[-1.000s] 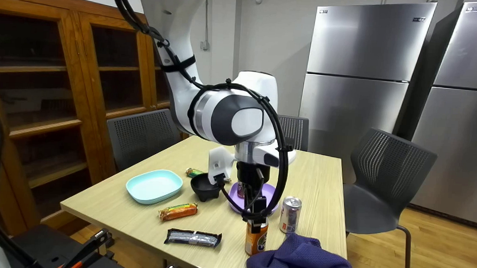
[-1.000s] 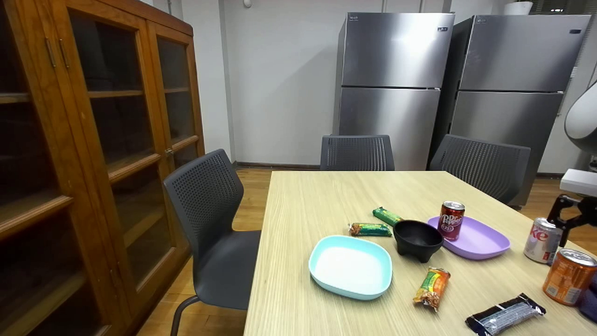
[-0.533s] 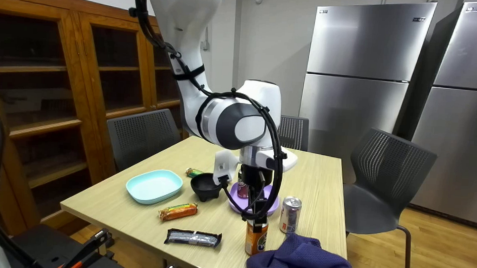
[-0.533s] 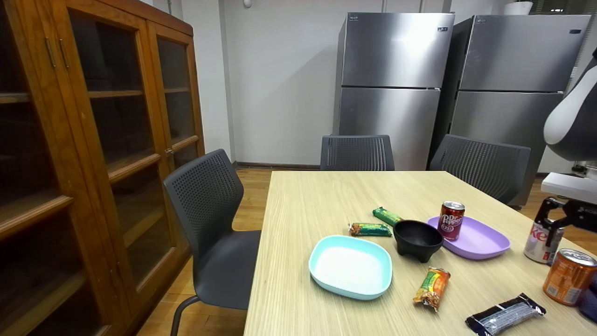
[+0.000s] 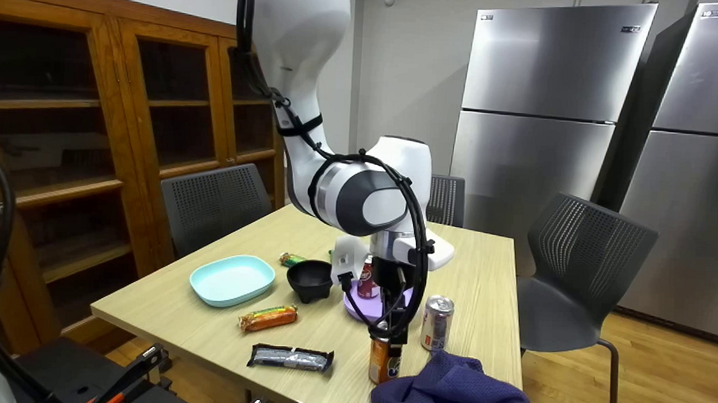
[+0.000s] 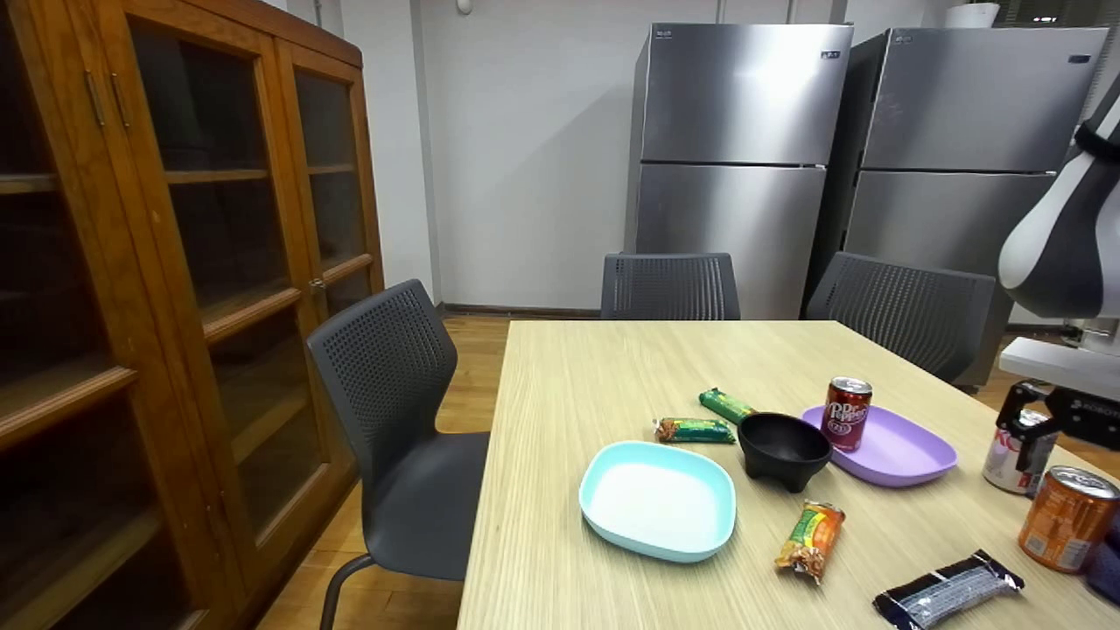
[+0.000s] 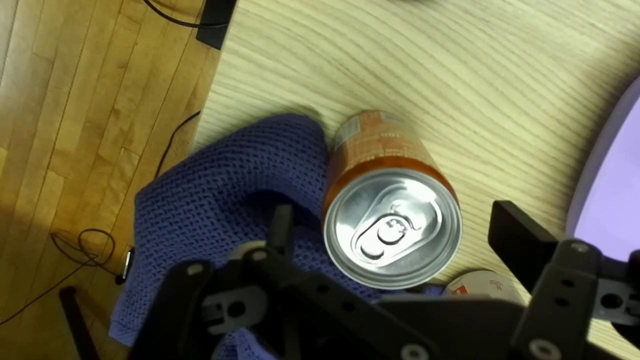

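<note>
"Wrist view: my claw [image 7: 394,227] is spread wide and has hold of nothing."

"Where's the orange soda can [image 7: 390,200]?"

"Between my fingers [image 7: 517,242] in that view, with a gap showing on either side of its lid. How far down they reach beside it, I can't tell; in an exterior view one finger covers part of the can's orange side [image 5: 382,366]."

"Why such a spread?"

"I'd judge it gives the can's rim room on both sides. The can stands upright on the tabletop [image 7: 280,65], resting on its own base, I take it, since nothing grips it."

"Isn't the navy cloth [image 7: 230,185] propping it?"

"I doubt it. The cloth lies bunched beside the orange soda can, apparently against it, in loose folds that look too soft to bear much."

"And the rest?"

"In both exterior views the Diet Coke can [image 5: 437,326] stands just behind the orange soda can, and the purple plate [image 6: 906,446] lies farther behind it. On that plate stands the Dr Pepper can [image 6: 847,420], steady, I'd guess, because the plate's floor is flat. The dark-wrapped bar [image 6: 949,591] lies to the left of the orange soda can in both exterior views, flat probably because it's too slim to stay on end."
</note>
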